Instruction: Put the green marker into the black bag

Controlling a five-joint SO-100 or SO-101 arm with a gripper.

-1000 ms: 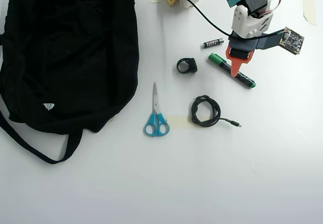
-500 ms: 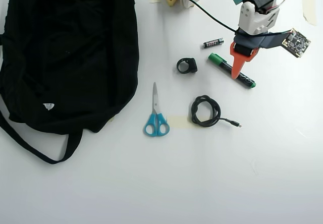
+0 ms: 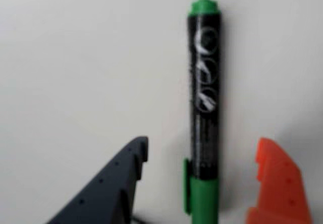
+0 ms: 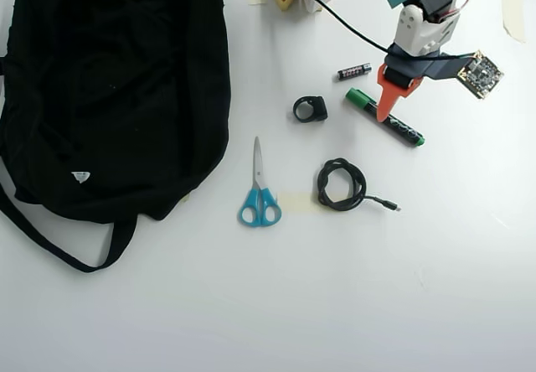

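Marker (image 4: 385, 118) right of bag (image 4: 113, 87)

White table (image 4: 335, 305) with bag (image 4: 109, 87), marker (image 4: 394, 122), scissors (image 4: 259, 194), cable (image 4: 341, 184)

black-barrelled green marker (image 3: 204, 128) with white print, black bag (image 4: 109, 87), blue-handled scissors (image 4: 259, 196)

Green marker (image 3: 204, 113) glossy plastic, seemingly; black bag (image 4: 109, 87) matt cloth; table (image 4: 335, 305) smooth
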